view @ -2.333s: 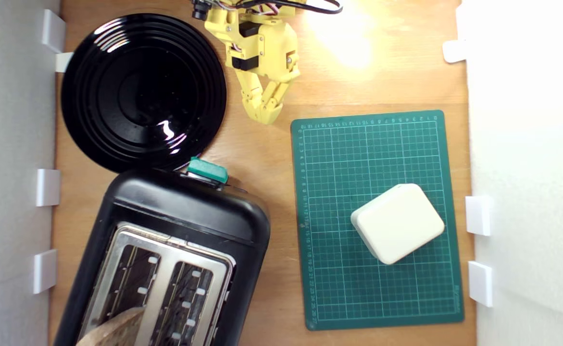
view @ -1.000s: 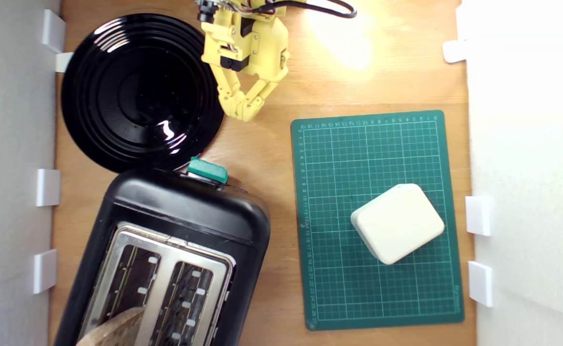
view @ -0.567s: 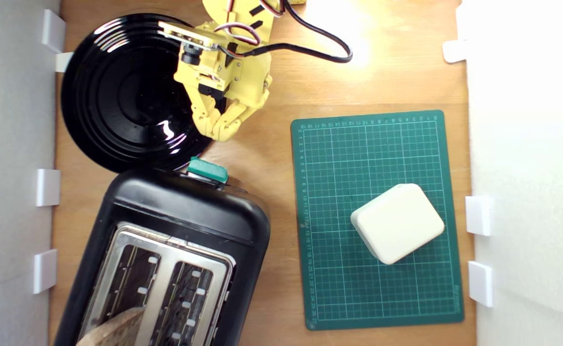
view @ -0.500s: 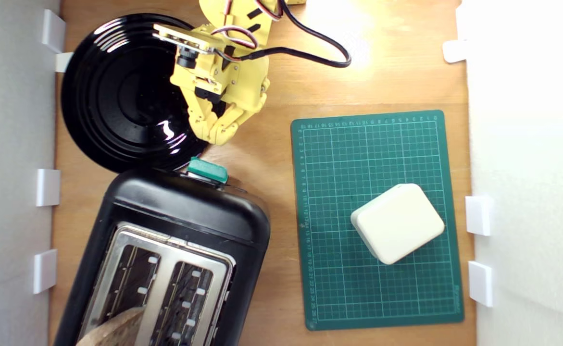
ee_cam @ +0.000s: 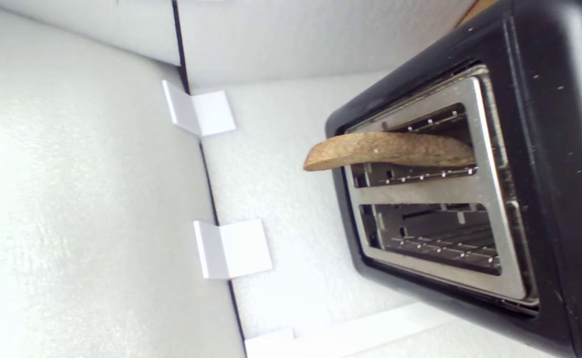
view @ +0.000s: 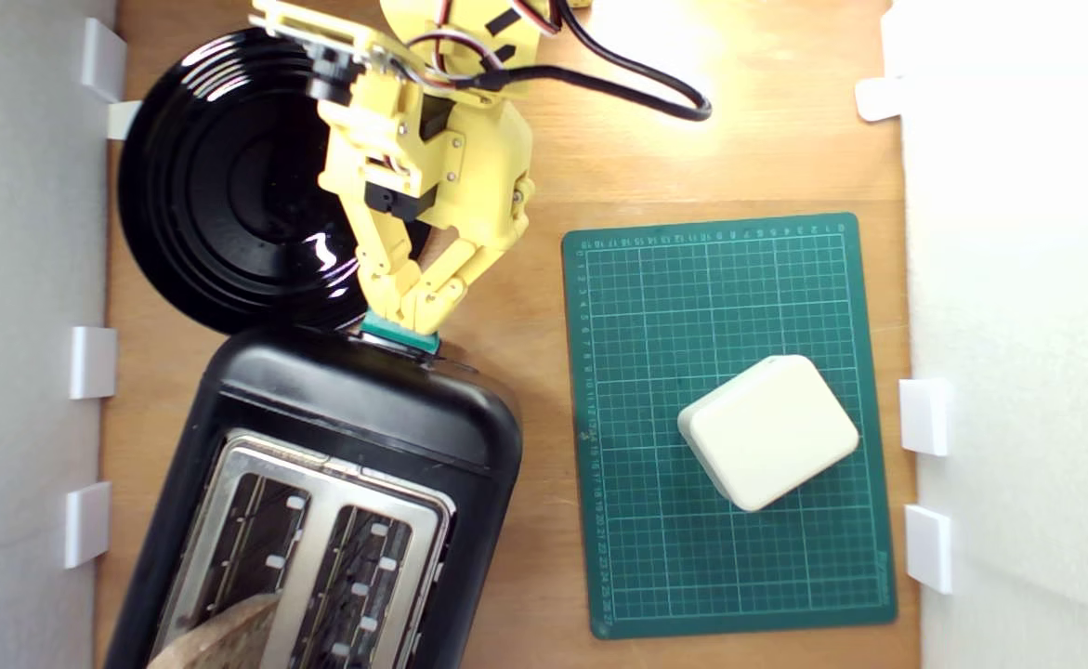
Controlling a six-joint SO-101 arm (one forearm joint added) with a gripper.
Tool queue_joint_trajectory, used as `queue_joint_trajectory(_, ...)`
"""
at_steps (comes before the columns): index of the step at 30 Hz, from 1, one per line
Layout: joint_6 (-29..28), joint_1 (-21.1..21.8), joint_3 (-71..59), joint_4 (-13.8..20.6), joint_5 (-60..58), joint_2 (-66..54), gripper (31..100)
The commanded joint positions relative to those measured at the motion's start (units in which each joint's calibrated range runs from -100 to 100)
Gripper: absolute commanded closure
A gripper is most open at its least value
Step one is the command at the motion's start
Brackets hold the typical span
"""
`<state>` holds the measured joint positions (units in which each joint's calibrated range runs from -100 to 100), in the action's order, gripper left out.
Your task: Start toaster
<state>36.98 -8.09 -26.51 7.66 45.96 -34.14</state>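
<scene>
Toaster: I see the glossy black body at the desk's near-left corner in the exterior view, skewed to the desk's edges.
Lever knob: small and teal-green, on the toaster's end wall facing the black plate; only a sliver shows under my fingertips.
Bread slice: stands proud of one slot, so I judge the lever is not yet down; the other slot looks empty.
Jaws: nearly closed, tips pinched together and holding nothing, set right over the knob; whether they actually touch it I cannot tell from overhead.
Arm: comes in from the desk's far edge, passing over the plate's rim.
Handling, my judgement: the toaster looks heavy and stiff and should stay planted, but its shell is slick. I would not grip the body at all. The knob is the only place to act, and a straight downward push with the closed tips suits it; off-centre, they could slide off.
Elsewhere: a cream box on the green cutting mat, well apart from the toaster.
</scene>
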Motion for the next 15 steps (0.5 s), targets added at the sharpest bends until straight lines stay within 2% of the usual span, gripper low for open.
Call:
queue_joint_trajectory(1, -0.7, 1.9, 4.1, 0.0, -0.1, -0.6, 98.9)
queue_joint_trajectory(15, 0.2, 1.3, 3.2, 1.1, -0.2, 1.2, 98.9)
